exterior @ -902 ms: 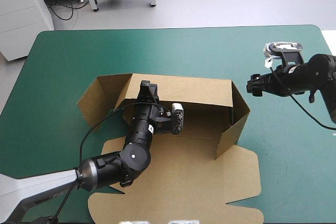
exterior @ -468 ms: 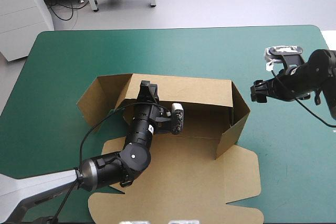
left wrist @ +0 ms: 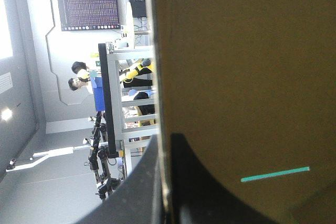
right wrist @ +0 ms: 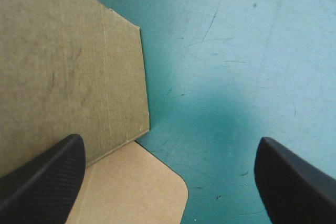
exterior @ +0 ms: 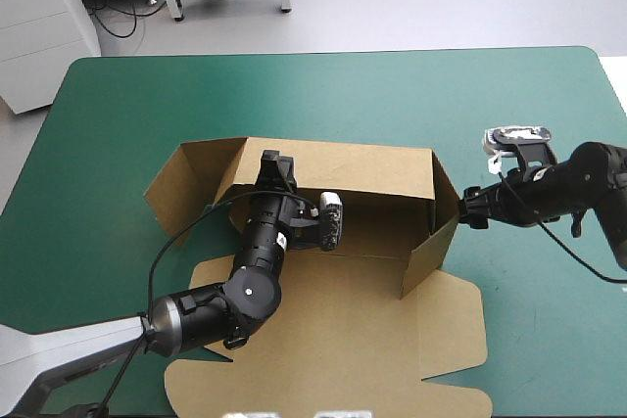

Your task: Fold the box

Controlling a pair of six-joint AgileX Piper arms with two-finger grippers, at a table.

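Brown box [exterior: 372,168] sits in the middle of the bench [exterior: 147,105]. Back wall up, right side wall [exterior: 443,232] up but leaning outward, left side flap [exterior: 181,183] splayed, lid [exterior: 343,340] flat toward the near edge.

Risks, my read:
- If the right pincer [exterior: 472,208] pushes that wall off-centre, the board buckles off the crease or the whole box skids.
- A fingertip could ride over the wall's top edge and miss.
- If the box skids, the back wall may tear or slip out of the left pincer [exterior: 277,165].

Right pincer: wide open, holding nothing, tips just beside the wall's outer face, contact unclear.
Left pincer: all but closed, clamped on the back wall's top edge, board between its fingers.
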